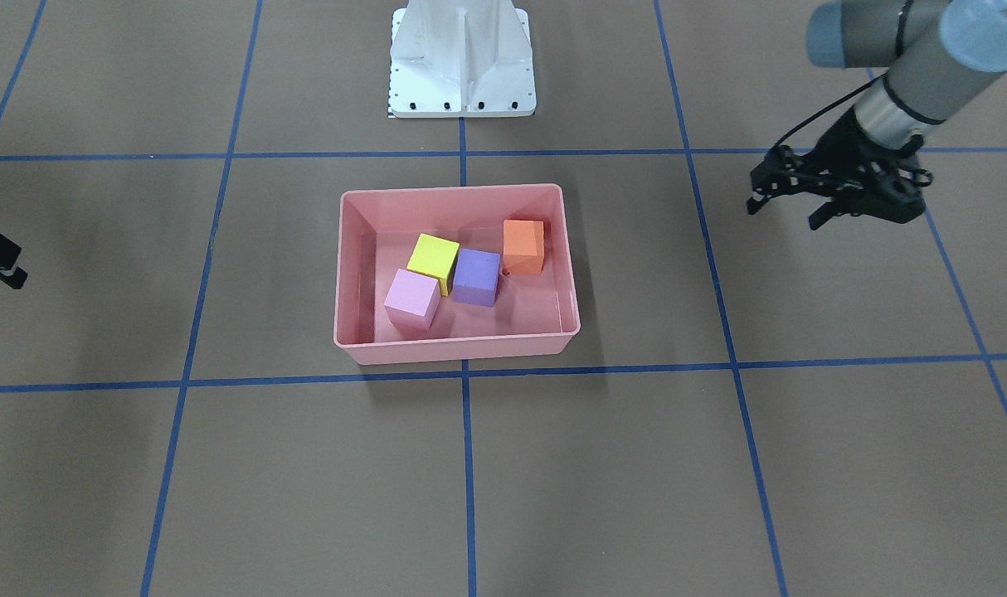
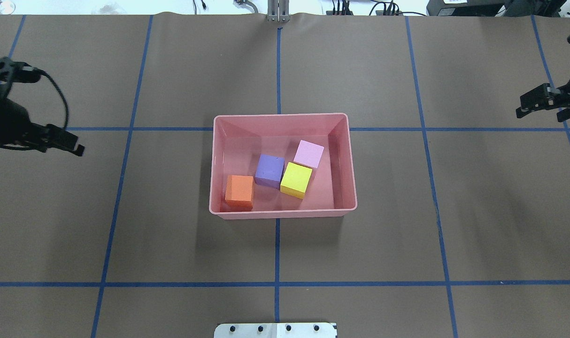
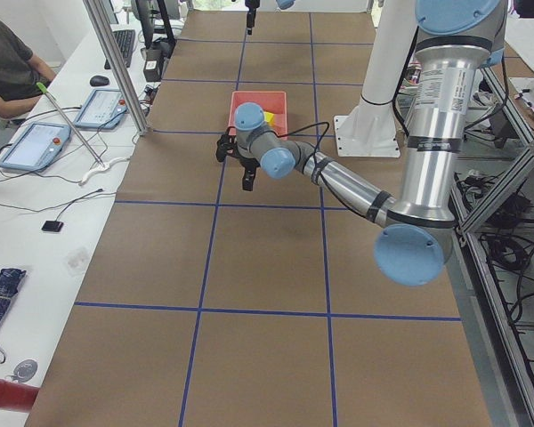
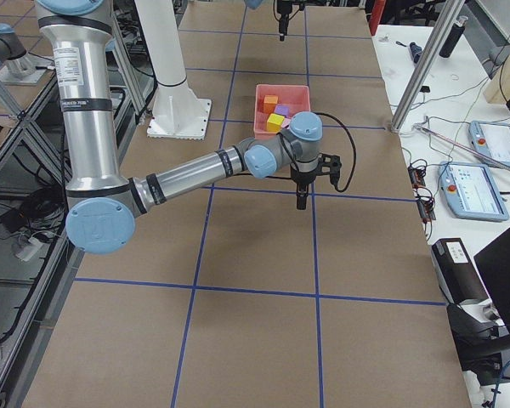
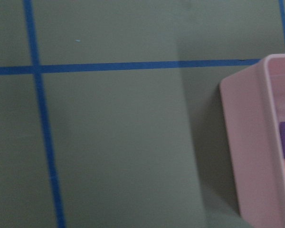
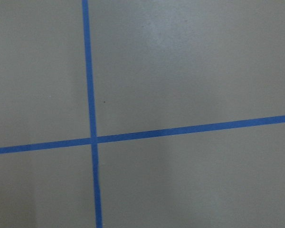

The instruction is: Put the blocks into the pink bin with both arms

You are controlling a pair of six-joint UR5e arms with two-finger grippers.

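Taking 12 o'clock as away from the robot in the overhead view, all four blocks lie inside the pink bin at mid-counter. The orange block is in the 7 o'clock corner and the purple block is near the centre. The yellow block touches the purple one on its 4 o'clock side, and the pink-lilac block is towards 2 o'clock. No block shows outside the bin, so I judge the placing done.

The remaining risk is your own motion. If either arm sweeps low across the middle, a finger could catch the bin's thin rim and slide or tip it, spilling the blocks. Lift before you travel. The loose black cable at the left wrist could also snag.

The left gripper hangs at the bin's 9 o'clock, well apart from it, with fingers spread and nothing between them. Its forearm runs low and nearly level, wrist bent so the gripper points down, and its wrist view catches one corner of the bin.

The right gripper hangs at about 3 o'clock, well apart, and looks spread and empty. That arm is stretched out the same way, and its wrist view shows only bare counter crossed by blue tape lines.
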